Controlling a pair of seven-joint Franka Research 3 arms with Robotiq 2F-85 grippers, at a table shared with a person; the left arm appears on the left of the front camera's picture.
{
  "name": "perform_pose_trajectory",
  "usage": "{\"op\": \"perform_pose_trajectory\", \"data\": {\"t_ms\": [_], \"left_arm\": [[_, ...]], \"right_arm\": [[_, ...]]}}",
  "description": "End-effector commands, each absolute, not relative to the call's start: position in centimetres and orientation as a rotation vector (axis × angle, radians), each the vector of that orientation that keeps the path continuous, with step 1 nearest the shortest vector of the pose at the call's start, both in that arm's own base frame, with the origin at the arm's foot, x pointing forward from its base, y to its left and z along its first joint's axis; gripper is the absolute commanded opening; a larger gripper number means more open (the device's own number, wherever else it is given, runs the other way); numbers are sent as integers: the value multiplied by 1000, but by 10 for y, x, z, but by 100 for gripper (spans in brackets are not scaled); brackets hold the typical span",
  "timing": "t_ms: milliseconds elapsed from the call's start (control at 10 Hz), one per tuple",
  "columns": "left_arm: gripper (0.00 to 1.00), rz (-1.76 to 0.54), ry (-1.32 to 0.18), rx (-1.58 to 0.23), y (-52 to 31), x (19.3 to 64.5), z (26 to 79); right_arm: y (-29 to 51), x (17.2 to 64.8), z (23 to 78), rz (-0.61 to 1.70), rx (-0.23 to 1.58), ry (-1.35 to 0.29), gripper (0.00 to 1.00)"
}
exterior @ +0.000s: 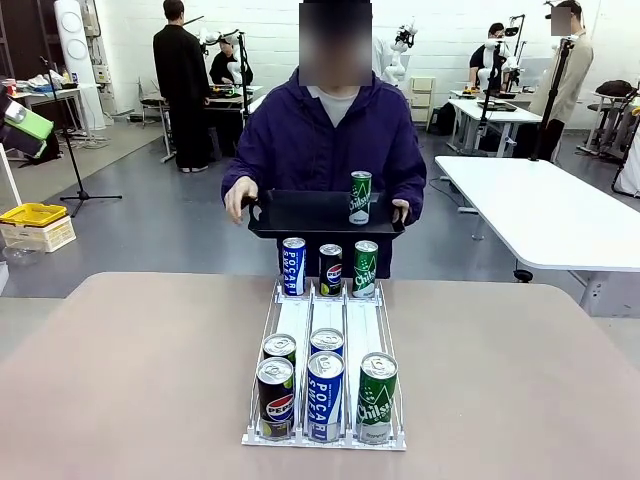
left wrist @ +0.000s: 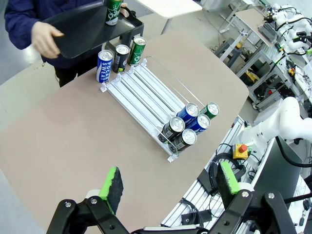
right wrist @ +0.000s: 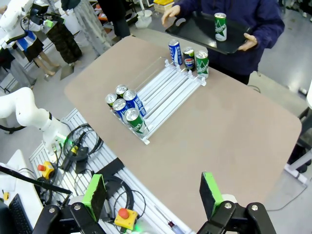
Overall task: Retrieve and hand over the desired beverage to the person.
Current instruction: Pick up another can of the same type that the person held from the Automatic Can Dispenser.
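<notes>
The person [exterior: 335, 140], in a dark navy-purple jacket, stands at the far side and holds a black tray [exterior: 300, 215] with both hands. A green Chilsung can [exterior: 360, 197] stands upright on that tray. On the table lies a clear three-lane rack [exterior: 345, 320]. Its far end carries a blue Pocari can [exterior: 293, 266], a Pepsi can [exterior: 330, 269] and a green can [exterior: 366, 268]. Several cans crowd its near end, with a Pepsi [exterior: 275, 397], a Pocari [exterior: 325, 395] and a green Chilsung [exterior: 377, 396] in front. My left gripper [left wrist: 169, 180] hangs open high above the table's near corner. My right gripper [right wrist: 152, 190] is open too, holding nothing.
The tan table [exterior: 120, 380] is bare on both sides of the rack. Cables and a red stop button [right wrist: 125, 213] lie beyond its near edge. A white table [exterior: 540, 210] stands at the far right, and other people work at benches behind.
</notes>
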State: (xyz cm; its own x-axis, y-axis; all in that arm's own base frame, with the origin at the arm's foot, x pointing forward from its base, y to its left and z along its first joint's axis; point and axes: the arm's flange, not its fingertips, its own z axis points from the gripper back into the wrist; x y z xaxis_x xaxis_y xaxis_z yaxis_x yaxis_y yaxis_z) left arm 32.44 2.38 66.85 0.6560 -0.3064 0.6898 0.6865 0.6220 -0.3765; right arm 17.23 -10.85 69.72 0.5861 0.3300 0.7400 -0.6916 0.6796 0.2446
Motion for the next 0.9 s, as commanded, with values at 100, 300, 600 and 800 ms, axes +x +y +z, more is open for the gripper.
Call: {"op": "perform_pose_trajectory", "data": {"t_ms": [100,300,600,800], "left_arm": [[100,-631,-632,-692,25,324,668],[100,-614,-621,-679,24,324,669],[100,-792,-486,-470,-86,324,698],[100,-774,-270,-312,-190,318,689]], "right_arm": [[-110,172,698,648,570,-720,100],[-110,172,698,648,570,-720,100],[-110,172,698,648,570,-720,100],[-110,172,698,648,570,-720,100]]}}
